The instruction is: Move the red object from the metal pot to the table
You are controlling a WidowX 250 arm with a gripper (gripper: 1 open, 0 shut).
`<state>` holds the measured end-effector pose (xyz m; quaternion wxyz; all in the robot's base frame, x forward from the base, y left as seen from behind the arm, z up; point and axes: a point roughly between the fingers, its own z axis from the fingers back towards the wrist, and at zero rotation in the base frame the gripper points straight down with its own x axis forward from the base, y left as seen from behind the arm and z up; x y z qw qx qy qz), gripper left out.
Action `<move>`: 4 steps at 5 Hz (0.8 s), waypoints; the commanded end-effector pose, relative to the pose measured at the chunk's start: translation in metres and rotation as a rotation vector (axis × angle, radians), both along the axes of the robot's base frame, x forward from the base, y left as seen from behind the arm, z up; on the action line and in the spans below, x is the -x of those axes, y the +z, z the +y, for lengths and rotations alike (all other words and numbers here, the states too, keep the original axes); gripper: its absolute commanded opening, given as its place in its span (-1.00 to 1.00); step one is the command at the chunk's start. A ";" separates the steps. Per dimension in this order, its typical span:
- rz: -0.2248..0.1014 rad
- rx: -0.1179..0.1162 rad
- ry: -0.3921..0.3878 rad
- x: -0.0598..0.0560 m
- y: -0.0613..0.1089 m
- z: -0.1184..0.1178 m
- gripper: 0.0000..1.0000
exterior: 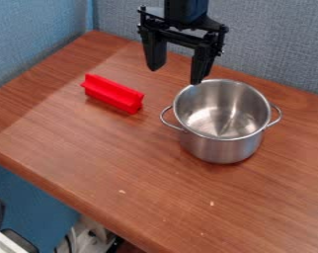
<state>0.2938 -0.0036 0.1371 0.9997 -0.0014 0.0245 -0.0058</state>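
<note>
Spanning the view, wood table [69,128], blue wall behind; red object [112,94] left of metal pot [224,121], gripper [182,67] wide, empty, above.

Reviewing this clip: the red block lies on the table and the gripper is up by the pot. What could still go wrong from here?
1. The open gripper hangs just above the metal pot's far rim; a low move toward the camera could clip the rim and shove the pot.
2. The red object lies on the table to the pot's left, apart from it; a low sweep that way might push it toward the table's left edge.
</note>
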 end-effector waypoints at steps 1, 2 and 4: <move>0.017 -0.002 0.000 0.001 -0.006 0.000 1.00; 0.022 -0.015 0.138 -0.001 -0.012 0.020 1.00; -0.017 -0.012 0.394 -0.006 -0.021 0.076 1.00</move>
